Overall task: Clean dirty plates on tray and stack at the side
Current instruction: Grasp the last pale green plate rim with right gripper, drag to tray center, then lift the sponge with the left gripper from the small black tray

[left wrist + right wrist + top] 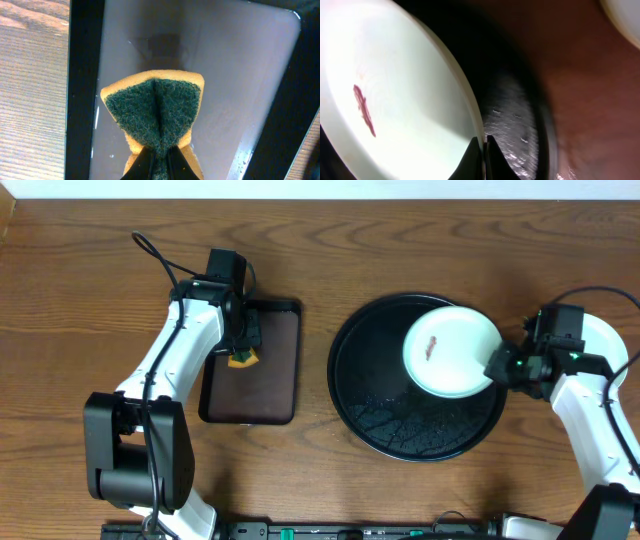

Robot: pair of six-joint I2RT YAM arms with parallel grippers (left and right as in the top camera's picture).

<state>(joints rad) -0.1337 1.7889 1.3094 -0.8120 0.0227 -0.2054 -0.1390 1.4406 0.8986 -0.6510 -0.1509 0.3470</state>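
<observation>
Obs.: the right claw is pinching the right-hand rim of a pale plate. The right wrist view is showing that rim running between the two fingertips. The plate is sitting over the upper right part of the black tray and is looking tilted and raised. I cannot tell whether its far edge is touching the tray floor. A brown smear is showing near the plate's centre.

The left claw is squeezing a sponge over the small brown tray, left of centre. The sponge is folding in the grip, green face toward the camera.

Risks, as judged:
- The right claw is gripping only a thin edge. Wiping pressure near the centre would be levering the plate, so it could be slipping or swinging down onto the tray.
- The tray floor is glistening as if wet, so the rim may be slick too.
- The folded sponge is offering little flat face, so the smear may be surviving a pass.
- A second plate is lying on the desk just beside the right arm. A wide swing could be knocking it.
</observation>
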